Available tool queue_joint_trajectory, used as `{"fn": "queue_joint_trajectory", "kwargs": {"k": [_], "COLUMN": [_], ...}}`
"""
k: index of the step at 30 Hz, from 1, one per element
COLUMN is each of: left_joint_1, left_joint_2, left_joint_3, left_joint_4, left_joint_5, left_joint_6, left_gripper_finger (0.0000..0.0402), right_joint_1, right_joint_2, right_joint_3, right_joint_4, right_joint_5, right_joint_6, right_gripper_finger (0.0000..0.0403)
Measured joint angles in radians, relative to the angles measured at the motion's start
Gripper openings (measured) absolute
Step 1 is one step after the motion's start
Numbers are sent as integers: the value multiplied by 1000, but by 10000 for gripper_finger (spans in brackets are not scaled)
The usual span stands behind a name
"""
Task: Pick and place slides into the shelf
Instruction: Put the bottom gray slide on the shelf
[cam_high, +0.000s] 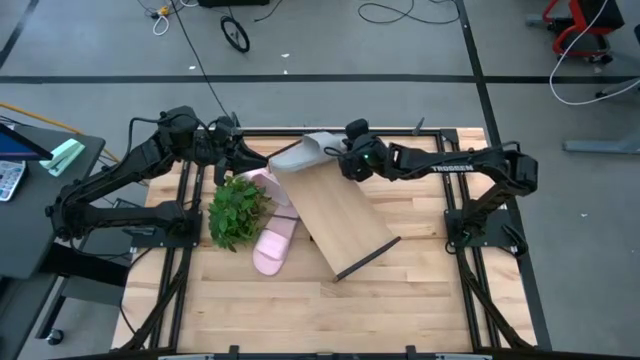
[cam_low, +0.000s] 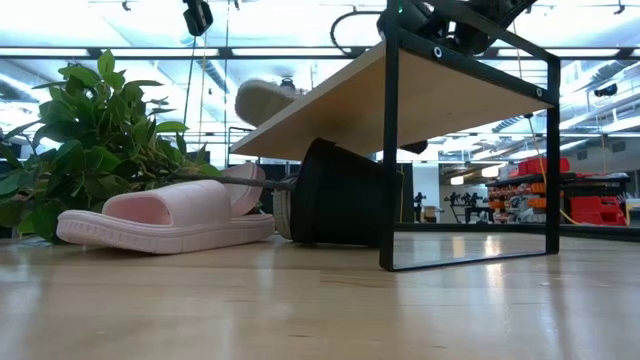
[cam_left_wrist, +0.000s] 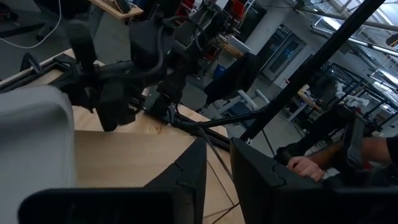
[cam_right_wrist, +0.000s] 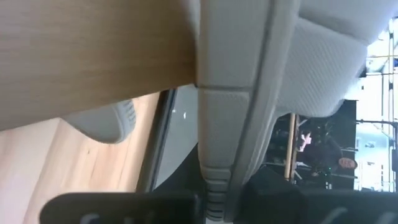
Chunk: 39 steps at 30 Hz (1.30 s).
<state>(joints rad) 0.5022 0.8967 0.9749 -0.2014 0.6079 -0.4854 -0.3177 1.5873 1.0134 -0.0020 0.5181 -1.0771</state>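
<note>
My right gripper (cam_high: 338, 156) is shut on a grey slide (cam_high: 300, 152) at the far end of the light-wood shelf (cam_high: 340, 215), which lies slantwise across the table's middle. The frame (cam_low: 390, 150) at the shelf's near end stands on the table. In the low view the grey slide (cam_low: 265, 100) shows just above the board's far end. Two pink slides (cam_high: 270, 247) (cam_high: 262, 184) lie on the table left of the shelf, beside the plant. A second grey shape (cam_right_wrist: 106, 121) shows under the board. My left gripper (cam_high: 236, 156) hovers open, with a narrow gap, at the far left by the plant. My right gripper pinches the grey slide by its edge (cam_right_wrist: 217, 155) on the end toward the table's right, slanting down from the right side. The edge runs between the two fingers. The slide sits over the shelf board's far end (cam_right_wrist: 93, 50); whether it rests there, I cannot tell.
A green leafy plant (cam_high: 238, 210) stands left of the shelf. A dark round object (cam_low: 335, 195) sits under the board. The near third of the table (cam_high: 330, 310) is bare wood. A person's hand (cam_left_wrist: 305, 165) shows in the room beyond.
</note>
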Motion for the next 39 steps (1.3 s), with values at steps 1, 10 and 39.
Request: {"fn": "queue_joint_trajectory", "kwargs": {"k": [1,10,39], "left_joint_1": [0,-1,0], "left_joint_2": [0,0,0], "left_joint_3": [0,0,0], "left_joint_4": [-2,-24,-45], "left_joint_5": [0,53,53], "left_joint_6": [0,-1,0], "left_gripper_finger": [79,80,81], "right_joint_1": [0,0,6], "right_joint_2": [8,25,27], "right_joint_3": [0,1,11], "right_joint_4": [3,26,-64], "right_joint_5": [3,23,13], "right_joint_6": [0,0,11], "right_gripper_finger": [36,44,206]}}
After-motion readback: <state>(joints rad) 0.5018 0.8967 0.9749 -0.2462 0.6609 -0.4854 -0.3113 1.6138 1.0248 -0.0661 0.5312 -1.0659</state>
